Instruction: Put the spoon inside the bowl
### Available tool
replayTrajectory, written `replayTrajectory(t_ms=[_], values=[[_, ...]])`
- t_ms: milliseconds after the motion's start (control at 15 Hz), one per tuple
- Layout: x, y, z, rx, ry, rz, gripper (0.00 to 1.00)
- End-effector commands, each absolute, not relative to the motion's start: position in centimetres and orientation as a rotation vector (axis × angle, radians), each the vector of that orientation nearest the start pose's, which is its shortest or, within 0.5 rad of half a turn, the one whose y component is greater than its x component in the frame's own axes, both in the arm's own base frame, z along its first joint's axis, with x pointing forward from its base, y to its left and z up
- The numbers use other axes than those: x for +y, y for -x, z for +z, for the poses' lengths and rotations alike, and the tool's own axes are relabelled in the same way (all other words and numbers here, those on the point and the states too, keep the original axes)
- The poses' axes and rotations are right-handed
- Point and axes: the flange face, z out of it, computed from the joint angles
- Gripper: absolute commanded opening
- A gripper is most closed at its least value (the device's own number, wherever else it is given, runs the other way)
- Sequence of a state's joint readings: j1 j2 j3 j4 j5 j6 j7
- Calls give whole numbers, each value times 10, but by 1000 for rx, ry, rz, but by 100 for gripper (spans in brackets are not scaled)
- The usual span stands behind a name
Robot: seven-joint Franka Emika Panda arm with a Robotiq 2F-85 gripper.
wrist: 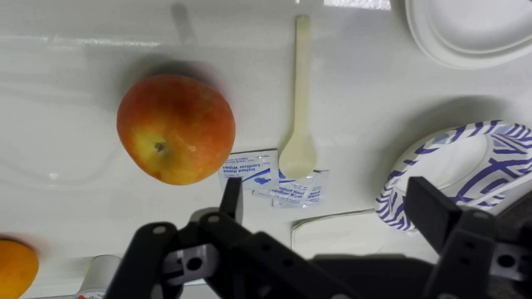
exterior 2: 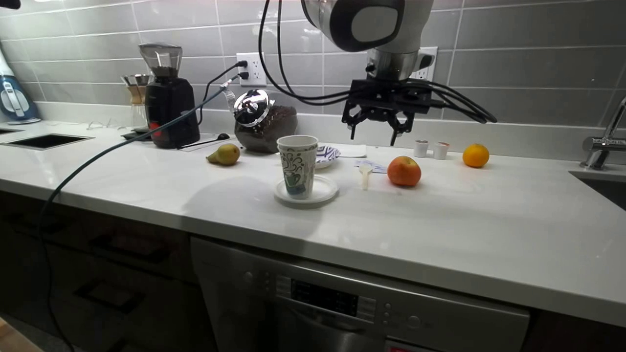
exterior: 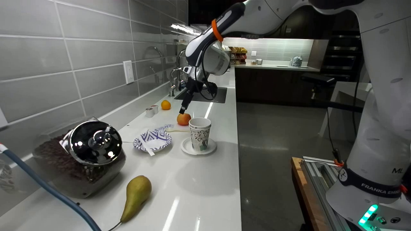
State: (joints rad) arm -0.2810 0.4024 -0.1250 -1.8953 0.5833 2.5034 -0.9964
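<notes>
Standing nearest the front edge of the counter [exterior 2: 440, 225], two nested cups [exterior 2: 298, 168] rested on a saucer [exterior 2: 326, 188]. Farther in lay the spoon [wrist: 302, 99], between the apple [wrist: 176, 128], on the side toward the sink [exterior 2: 606, 188], and the bowl [wrist: 449, 162], on the opposite side, apart from both. Its long axis ran crosswise, the handle pointing to the front edge and the head to the back edge. The gripper [exterior 2: 372, 139] hung in the air over the counter, fingers [wrist: 232, 199] spread wide with only air between them. Pale cream, slim and straight, the spoon had a smooth rounded head whose tip overlapped the wipes [wrist: 251, 170]. The bowl, white with blue-violet stripes, carried a thin white strip [exterior: 148, 149] across its rim. Behind the wipes, toward the back edge, a folded white paper [wrist: 332, 234] lay just beside the bowl. Farther toward the sink, close to the back edge, stood two tubs [exterior 2: 440, 151], and past them the orange [exterior 2: 476, 155]. Away from the sink, the pear [exterior 2: 226, 154] lay forward of the jar [exterior 2: 274, 127], which sat near the back edge with its shiny lid set at a slant.
</notes>
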Motion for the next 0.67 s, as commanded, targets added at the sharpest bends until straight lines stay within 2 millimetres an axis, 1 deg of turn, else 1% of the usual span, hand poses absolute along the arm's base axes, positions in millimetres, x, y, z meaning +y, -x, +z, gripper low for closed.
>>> replayTrajectory(t_ms=[0, 267, 533, 600], values=[[-249, -601, 308, -278, 2990, -587, 100], [-231, -609, 292, -320, 2999, -560, 100], [-224, -614, 279, -320, 3014, -579, 100], [-224, -615, 276, -312, 3015, -597, 96]])
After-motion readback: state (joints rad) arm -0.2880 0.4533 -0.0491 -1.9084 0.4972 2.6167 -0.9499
